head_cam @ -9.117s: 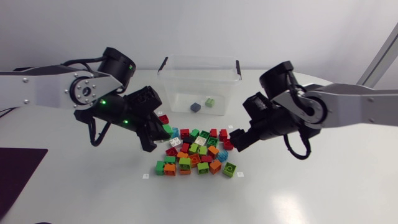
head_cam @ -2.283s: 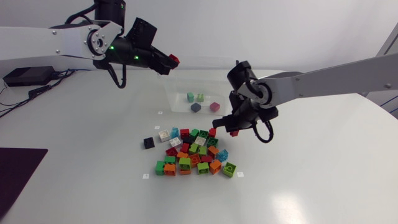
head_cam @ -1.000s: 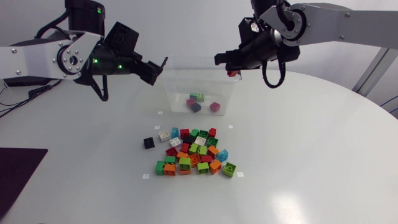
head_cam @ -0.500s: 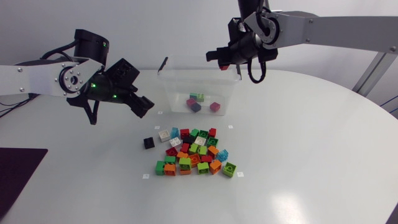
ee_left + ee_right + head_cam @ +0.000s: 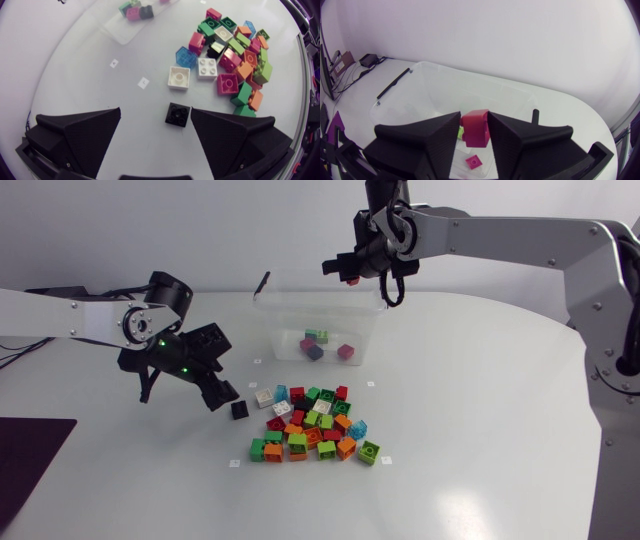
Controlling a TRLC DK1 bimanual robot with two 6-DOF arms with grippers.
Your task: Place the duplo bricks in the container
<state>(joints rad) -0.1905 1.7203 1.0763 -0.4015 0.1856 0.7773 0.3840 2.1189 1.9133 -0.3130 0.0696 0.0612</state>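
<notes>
A clear container (image 5: 270,320) stands at the back of the table with several bricks (image 5: 322,345) inside. My right gripper (image 5: 350,273) hangs above its open top, shut on a red brick (image 5: 353,279); in the right wrist view the red brick (image 5: 475,128) sits between both fingers over the container (image 5: 420,75). A mixed pile of duplo bricks (image 5: 315,425) lies in front of the container. A lone black brick (image 5: 238,409) lies left of the pile. My left gripper (image 5: 222,394) is low beside it and open, and the black brick (image 5: 177,114) lies between the fingertips of my left gripper (image 5: 156,113), nearer one finger.
A white brick (image 5: 178,78) and a translucent blue one (image 5: 186,56) lie just ahead of the black brick, at the pile's (image 5: 235,55) far left side. Small paper markers (image 5: 234,463) dot the table around the pile. The container's black latch handles (image 5: 262,283) stick up.
My left arm dropped from beside the container down to the black brick, still open. My right arm carried the red brick leftward over the container's opening.
</notes>
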